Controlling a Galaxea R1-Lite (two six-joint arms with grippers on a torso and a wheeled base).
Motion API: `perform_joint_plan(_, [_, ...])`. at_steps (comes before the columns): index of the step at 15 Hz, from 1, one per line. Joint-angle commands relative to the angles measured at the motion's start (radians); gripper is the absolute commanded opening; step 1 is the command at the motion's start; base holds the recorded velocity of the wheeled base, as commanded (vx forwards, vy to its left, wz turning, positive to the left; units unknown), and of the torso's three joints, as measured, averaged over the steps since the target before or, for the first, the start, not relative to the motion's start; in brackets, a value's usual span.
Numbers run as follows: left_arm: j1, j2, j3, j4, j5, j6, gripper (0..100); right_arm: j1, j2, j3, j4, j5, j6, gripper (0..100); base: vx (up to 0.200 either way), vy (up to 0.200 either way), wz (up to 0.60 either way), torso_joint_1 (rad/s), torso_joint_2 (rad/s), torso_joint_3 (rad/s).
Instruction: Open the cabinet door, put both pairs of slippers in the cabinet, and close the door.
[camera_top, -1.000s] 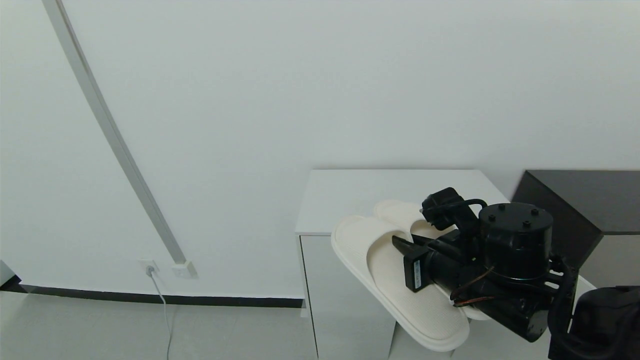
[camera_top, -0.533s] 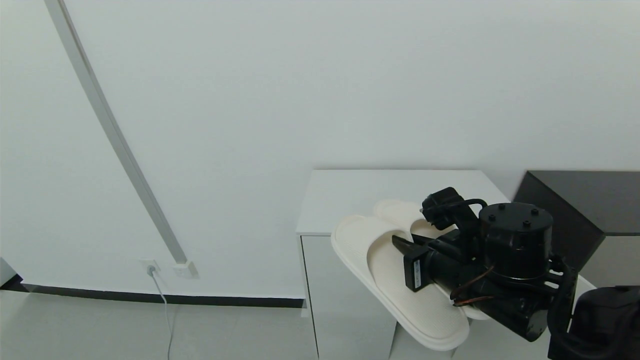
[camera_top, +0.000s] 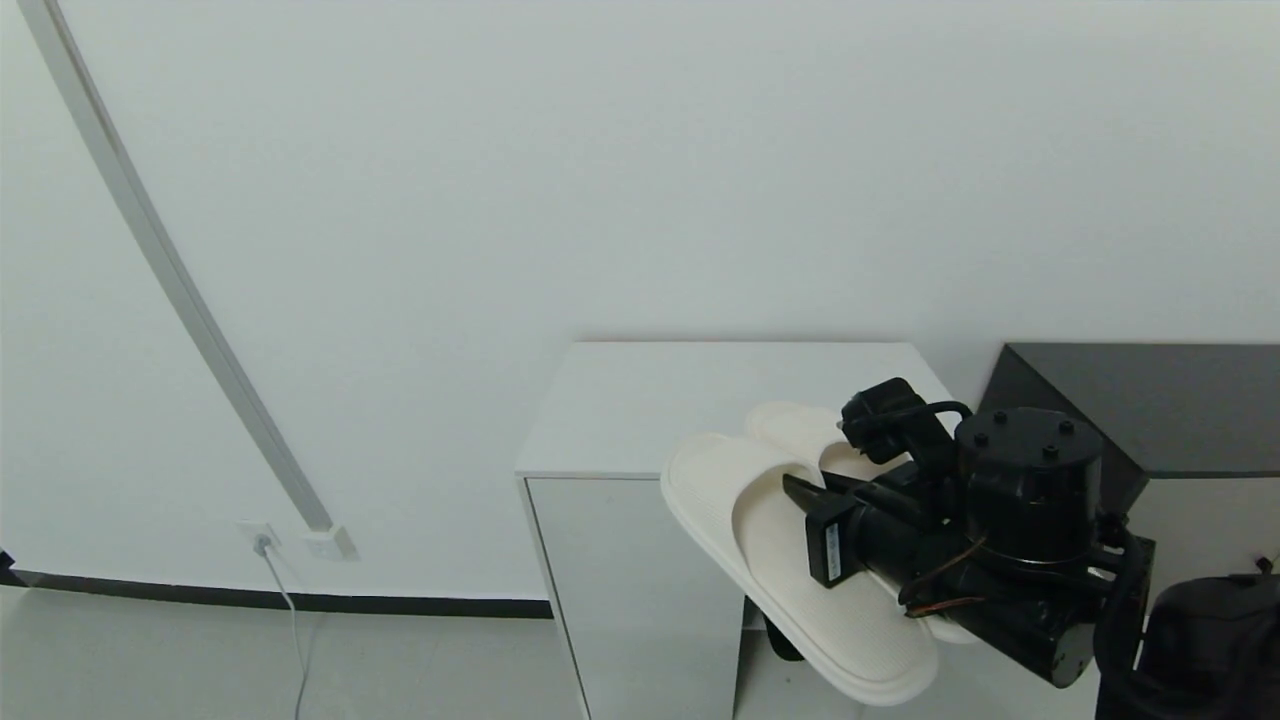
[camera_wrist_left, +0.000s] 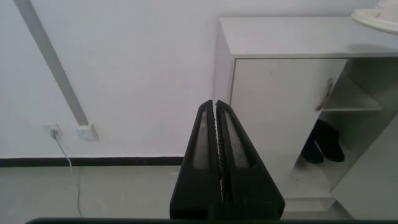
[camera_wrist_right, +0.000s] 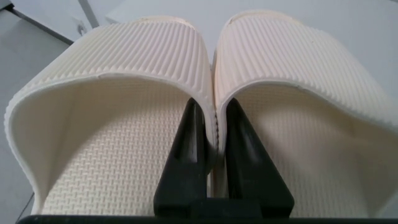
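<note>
We see our right gripper pinching the ribbed cream slippers by their adjoining straps, in the air before the smooth white cabinet; our left gripper is pressed flat together.

You've got cream slippers: ribbed straps, waffle-pattern insoles. R gripper black, L gripper black too. Cabinet white, black shoes inside. Dark grey unit next to it. Wall white w/ black skirting stripe.
</note>
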Motion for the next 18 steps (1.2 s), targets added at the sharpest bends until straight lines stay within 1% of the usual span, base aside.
perform_joint_plan(1, [0.000,0.001,0.000,0.000,0.002,0.000,0,0.006,-0.002,0.000,0.000,0.000,0.000,0,0.000,-0.200,0.00,0.002,0.01,0.002])
perform_joint_plan(4, [0.000,0.001,0.001,0.000,0.000,0.000,0,0.009,-0.016,0.013,0.000,0.000,0.000,0,0.000,-0.200,0.00,0.004,0.00,0.002])
perform_joint_plan(11, [0.000,0.001,0.001,0.000,0.000,0.000,0,0.007,-0.025,0.028,-0.002,0.002,-0.001,0,0.000,0.000,0.00,0.000,0.00,0.000])
perform_joint_plan(15, [0.000,0.001,0.001,0.000,0.000,0.000,0,0.007,-0.025,0.043,-0.004,0.002,-0.035,0,0.000,0.000,0.00,0.000,0.00,0.000])
perform_joint_plan(17, [0.000,0.001,0.000,0.000,0.000,0.000,0,0.007,-0.027,0.045,-0.005,0.002,-0.035,0,0.000,0.000,-0.60,0.000,0.00,0.002])
perform_joint_plan(18, [0.000,0.001,0.000,0.000,0.000,0.000,0,0.007,-0.027,0.046,-0.008,0.002,-0.035,0,0.000,0.000,0.00,0.000,0.00,0.000])
